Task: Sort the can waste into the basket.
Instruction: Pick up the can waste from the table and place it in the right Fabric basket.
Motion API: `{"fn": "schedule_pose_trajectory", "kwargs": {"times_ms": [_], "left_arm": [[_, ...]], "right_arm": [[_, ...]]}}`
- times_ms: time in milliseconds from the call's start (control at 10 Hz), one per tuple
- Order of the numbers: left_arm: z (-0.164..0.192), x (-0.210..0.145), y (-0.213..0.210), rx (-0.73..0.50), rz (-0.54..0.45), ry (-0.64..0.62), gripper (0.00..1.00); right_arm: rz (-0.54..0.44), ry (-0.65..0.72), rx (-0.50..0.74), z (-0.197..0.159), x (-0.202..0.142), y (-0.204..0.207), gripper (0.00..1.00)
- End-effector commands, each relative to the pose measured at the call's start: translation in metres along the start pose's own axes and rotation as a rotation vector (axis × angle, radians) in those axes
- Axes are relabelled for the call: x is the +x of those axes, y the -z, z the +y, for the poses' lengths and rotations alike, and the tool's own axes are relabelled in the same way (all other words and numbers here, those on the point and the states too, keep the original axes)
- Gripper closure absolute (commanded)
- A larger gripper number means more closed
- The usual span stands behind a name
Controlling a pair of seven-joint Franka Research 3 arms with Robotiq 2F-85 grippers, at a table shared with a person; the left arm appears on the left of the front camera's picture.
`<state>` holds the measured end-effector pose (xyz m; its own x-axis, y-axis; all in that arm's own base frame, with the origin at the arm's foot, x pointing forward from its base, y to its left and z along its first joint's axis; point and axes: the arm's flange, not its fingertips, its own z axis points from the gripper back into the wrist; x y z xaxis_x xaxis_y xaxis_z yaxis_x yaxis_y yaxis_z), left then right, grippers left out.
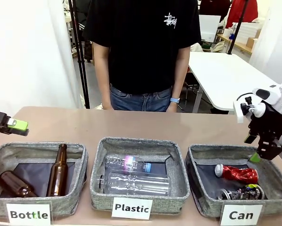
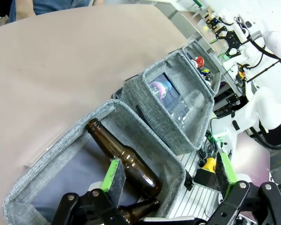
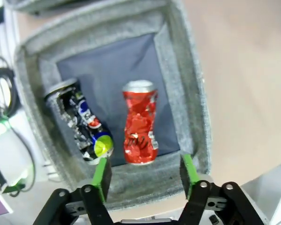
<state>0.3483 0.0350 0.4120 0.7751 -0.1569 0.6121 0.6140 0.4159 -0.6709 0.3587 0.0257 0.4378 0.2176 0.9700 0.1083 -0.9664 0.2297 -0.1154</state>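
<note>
The crushed red can and the dark can with yellow-green marks lie side by side in the grey basket labelled "Can" at the front right. My right gripper hangs open and empty above the basket's right rim. From its wrist view, the red can and the dark can rest on the dark lining inside the basket, beyond the open right gripper. My left gripper hovers at the far left, and the left gripper is open and empty over the left bin.
The middle bin labelled "Plastic" holds clear bottles. The left bin labelled "Bottle" holds two brown glass bottles. A person in a black shirt stands at the far edge. Bare tabletop lies behind the bins.
</note>
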Motion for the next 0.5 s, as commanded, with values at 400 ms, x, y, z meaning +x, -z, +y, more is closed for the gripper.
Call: {"fn": "schedule_pose_trajectory", "kwargs": {"times_ms": [400], "left_arm": [[-0.002, -0.002, -0.002, -0.010, 0.009, -0.002, 0.00]], "right_arm": [[-0.115, 0.041, 0.048, -0.023, 0.004, 0.001, 0.00]]}}
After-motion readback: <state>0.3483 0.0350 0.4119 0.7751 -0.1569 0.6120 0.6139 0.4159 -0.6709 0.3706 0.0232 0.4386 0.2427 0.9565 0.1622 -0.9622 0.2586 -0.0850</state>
